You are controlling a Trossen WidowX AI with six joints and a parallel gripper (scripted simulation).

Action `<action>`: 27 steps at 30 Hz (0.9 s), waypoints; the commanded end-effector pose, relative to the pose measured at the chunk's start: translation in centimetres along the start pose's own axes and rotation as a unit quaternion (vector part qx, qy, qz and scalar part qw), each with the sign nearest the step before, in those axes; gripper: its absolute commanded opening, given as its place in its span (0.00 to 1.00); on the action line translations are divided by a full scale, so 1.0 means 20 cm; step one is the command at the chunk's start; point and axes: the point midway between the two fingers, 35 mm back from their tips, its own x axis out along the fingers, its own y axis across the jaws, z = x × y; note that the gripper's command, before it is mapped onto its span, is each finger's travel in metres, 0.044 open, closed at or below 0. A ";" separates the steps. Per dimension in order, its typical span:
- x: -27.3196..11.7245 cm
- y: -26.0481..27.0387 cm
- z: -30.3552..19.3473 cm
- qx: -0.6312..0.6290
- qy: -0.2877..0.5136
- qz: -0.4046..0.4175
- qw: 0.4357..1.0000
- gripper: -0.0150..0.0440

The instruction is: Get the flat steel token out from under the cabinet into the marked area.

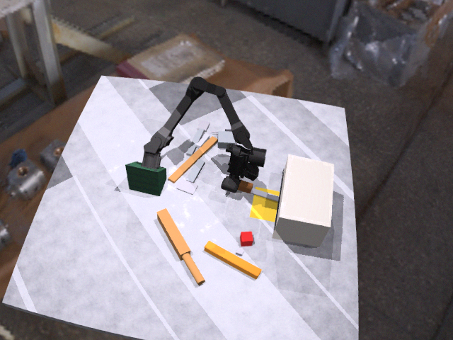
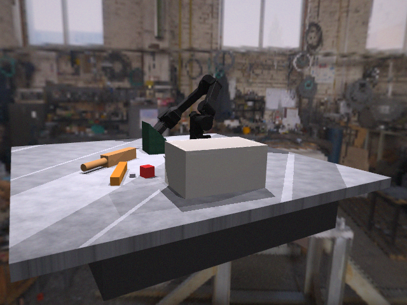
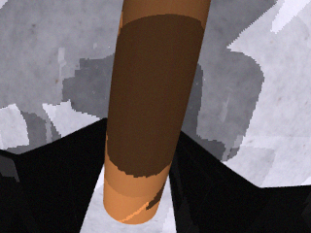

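Gripping a brown handle (image 1: 245,187) (image 3: 148,107) — jaws (image 1: 233,185) closed round it, pale cabinet (image 1: 307,190) (image 2: 217,167) ahead — red cube (image 1: 246,238) (image 2: 147,171) well aside.

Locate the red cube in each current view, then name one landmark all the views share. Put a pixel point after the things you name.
Top: the red cube (image 1: 246,238) (image 2: 147,171) is right of centre, in the lower half.
Exterior: left of centre, just below mid-height.
Wrist: not in it.
Shared landmark: the grey-white marbled tabletop (image 1: 110,234) (image 2: 308,173) (image 3: 34,29).

Cabinet (image 1: 305,197) (image 2: 226,170) blocks right — red cube (image 1: 246,238) (image 2: 147,171) stands nearer.
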 end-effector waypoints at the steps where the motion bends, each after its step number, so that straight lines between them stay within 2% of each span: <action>1: 0.00 0.00 -0.04 0.005 0.003 0.000 1.000 0.25; 27: 0.00 0.01 -0.18 0.006 0.003 0.000 1.000 0.25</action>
